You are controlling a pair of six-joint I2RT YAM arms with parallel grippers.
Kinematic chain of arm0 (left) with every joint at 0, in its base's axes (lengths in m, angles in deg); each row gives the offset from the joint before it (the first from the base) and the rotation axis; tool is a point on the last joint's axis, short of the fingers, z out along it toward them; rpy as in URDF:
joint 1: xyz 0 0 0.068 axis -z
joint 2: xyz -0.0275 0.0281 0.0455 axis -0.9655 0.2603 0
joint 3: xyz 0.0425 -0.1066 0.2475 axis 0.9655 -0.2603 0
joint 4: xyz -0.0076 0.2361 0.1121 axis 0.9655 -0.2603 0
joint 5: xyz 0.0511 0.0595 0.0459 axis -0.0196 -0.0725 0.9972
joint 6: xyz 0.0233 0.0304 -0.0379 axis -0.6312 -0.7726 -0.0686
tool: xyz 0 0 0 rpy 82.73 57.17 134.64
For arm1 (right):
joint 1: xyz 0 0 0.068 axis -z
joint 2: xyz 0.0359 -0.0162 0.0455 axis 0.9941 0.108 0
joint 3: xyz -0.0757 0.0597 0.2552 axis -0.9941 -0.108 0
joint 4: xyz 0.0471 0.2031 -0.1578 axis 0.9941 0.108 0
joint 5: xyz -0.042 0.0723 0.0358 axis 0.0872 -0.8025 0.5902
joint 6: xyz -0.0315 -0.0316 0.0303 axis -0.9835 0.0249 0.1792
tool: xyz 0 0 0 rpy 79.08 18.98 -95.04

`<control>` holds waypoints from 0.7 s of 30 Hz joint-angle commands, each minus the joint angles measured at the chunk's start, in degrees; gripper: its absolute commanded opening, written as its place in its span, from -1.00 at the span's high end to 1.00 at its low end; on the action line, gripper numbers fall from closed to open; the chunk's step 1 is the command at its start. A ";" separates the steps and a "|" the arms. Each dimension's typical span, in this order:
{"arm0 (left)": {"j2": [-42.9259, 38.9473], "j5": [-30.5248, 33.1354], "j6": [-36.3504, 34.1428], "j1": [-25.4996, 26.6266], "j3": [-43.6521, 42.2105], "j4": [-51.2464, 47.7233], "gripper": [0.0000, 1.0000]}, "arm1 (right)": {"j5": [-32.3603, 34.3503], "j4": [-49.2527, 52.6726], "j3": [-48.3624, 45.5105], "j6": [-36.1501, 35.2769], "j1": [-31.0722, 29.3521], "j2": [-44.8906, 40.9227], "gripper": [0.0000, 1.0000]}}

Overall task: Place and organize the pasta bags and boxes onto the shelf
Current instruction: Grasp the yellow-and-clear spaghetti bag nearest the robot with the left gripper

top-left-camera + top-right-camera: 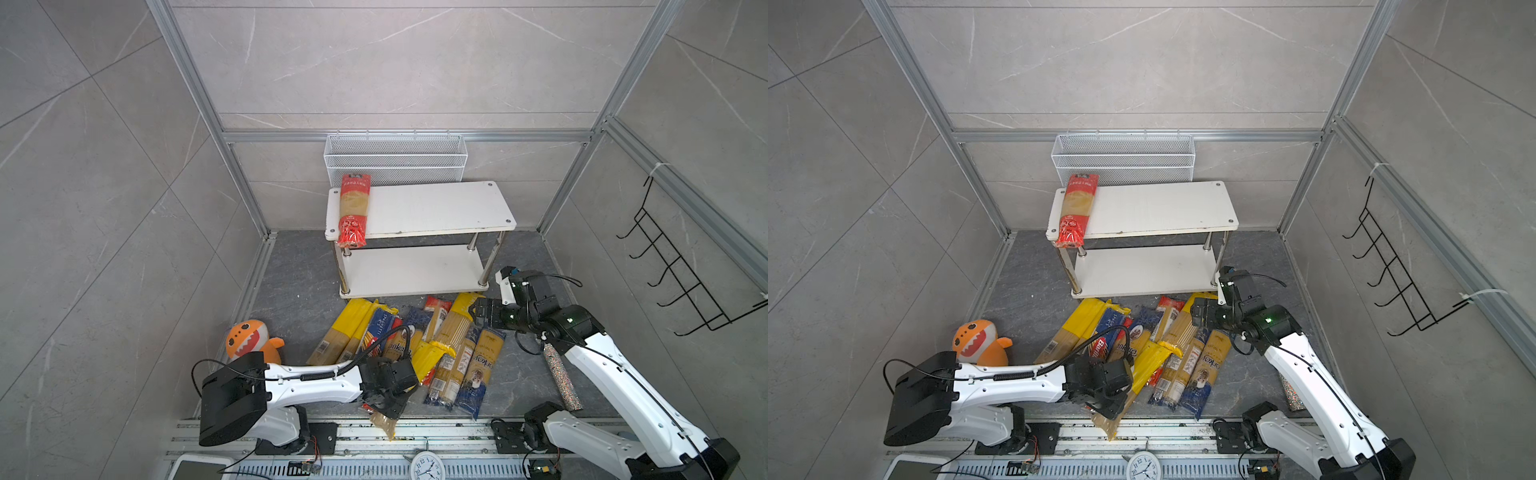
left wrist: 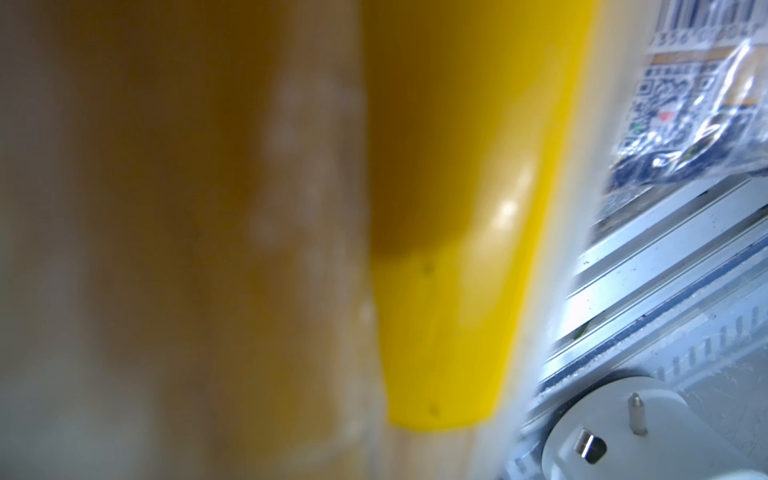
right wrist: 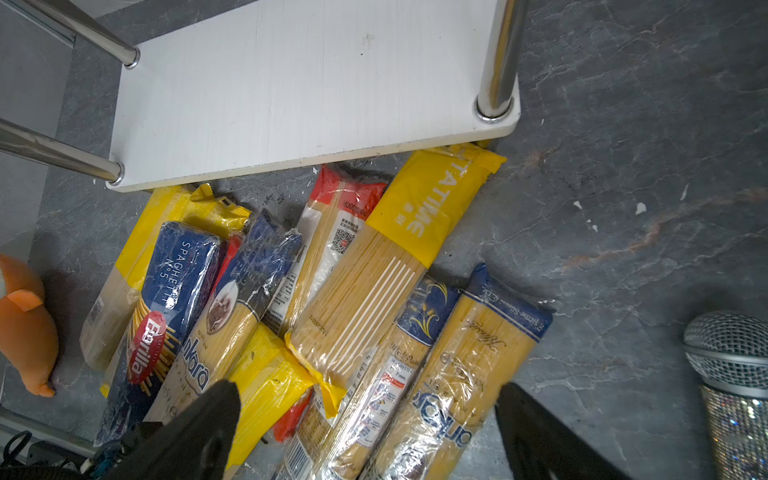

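Note:
Several pasta packets [image 1: 453, 332] [image 1: 1183, 332] [image 3: 357, 291] lie in a heap on the dark floor in front of the shelf [image 1: 432, 208] [image 1: 1154, 208] [image 3: 291, 83]. One red-ended packet [image 1: 354, 210] [image 1: 1075, 212] lies across the left end of the shelf's top board. My left gripper [image 1: 388, 411] [image 1: 1108, 405] is down at the near edge of the heap, shut on a yellow-ended packet [image 1: 383, 426] [image 1: 1106, 426]. That packet fills the left wrist view as a blur [image 2: 457, 249] and hides the jaws there. My right gripper [image 1: 473, 313] [image 1: 1198, 311] [image 3: 370, 419] hovers open over the heap's right side, holding nothing.
An orange plush toy [image 1: 251, 338] sits left of the heap. A glittery microphone [image 1: 561, 380] [image 3: 731, 374] lies to the right. A white mesh basket [image 1: 395, 160] hangs behind the shelf and a black hook rack [image 1: 681, 266] hangs on the right wall. Aluminium rails [image 1: 449, 434] and a clock [image 1: 426, 465] line the front.

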 commanded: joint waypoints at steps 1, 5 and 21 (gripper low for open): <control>-3.63 7.83 0.27 -2.56 3.26 -4.85 1.00 | 0.48 -0.31 0.30 -0.76 -0.24 -0.53 -1.00; -6.67 9.38 -0.35 -3.42 5.53 -7.10 1.00 | 0.49 -0.57 0.28 -0.65 -0.24 -0.54 -1.00; -13.27 13.91 0.45 -8.30 9.61 -4.04 1.00 | 0.35 -1.01 0.70 -0.75 -0.25 -0.55 -1.00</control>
